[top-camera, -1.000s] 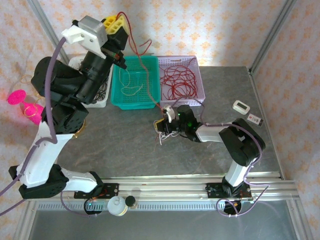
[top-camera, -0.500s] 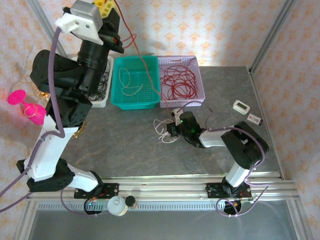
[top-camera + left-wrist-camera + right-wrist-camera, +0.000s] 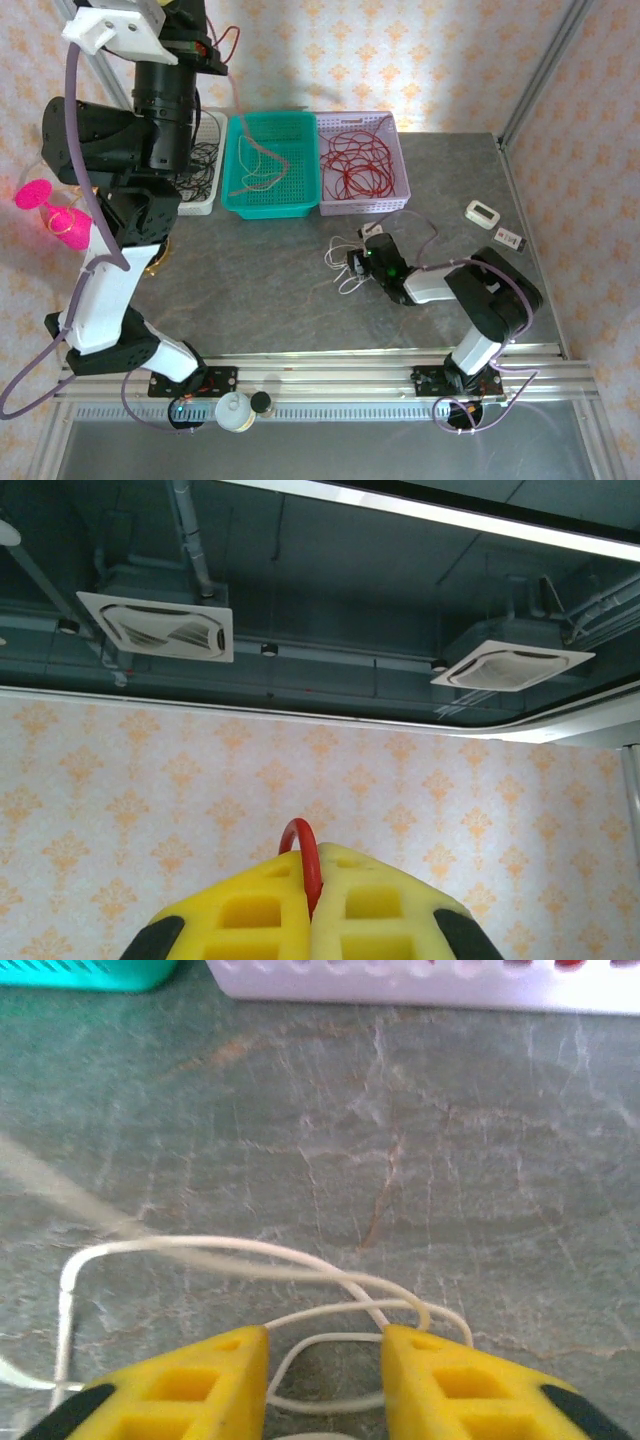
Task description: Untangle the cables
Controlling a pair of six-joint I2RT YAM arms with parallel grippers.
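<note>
My left gripper (image 3: 312, 855) is raised high at the back left, shut on a thin red cable (image 3: 300, 835) that loops out above its yellow fingertips. From there the red cable (image 3: 228, 40) hangs down, and a blurred strand of it trails over the teal basket (image 3: 300, 206). More red cables (image 3: 355, 160) lie coiled in the lilac basket (image 3: 402, 175). A white cable (image 3: 250, 1250) lies in loose loops on the table. My right gripper (image 3: 325, 1345) stands open low over it, with loops lying between its fingers. In the top view the right gripper (image 3: 352, 266) is at mid-table beside the white cable (image 3: 338, 252).
A white basket (image 3: 196, 207) with black cables (image 3: 205, 158) stands left of the teal one. A small white device (image 3: 482, 212) and a dark-ended tag (image 3: 509, 238) lie at the right. Pink objects (image 3: 35, 192) sit off the table's left edge. Two caps (image 3: 240, 408) rest on the front rail.
My left arm has risen higher, drawing the red cable up and away from the right gripper. The right gripper has shifted right and toward me and opened, leaving the white cable loose on the table.
</note>
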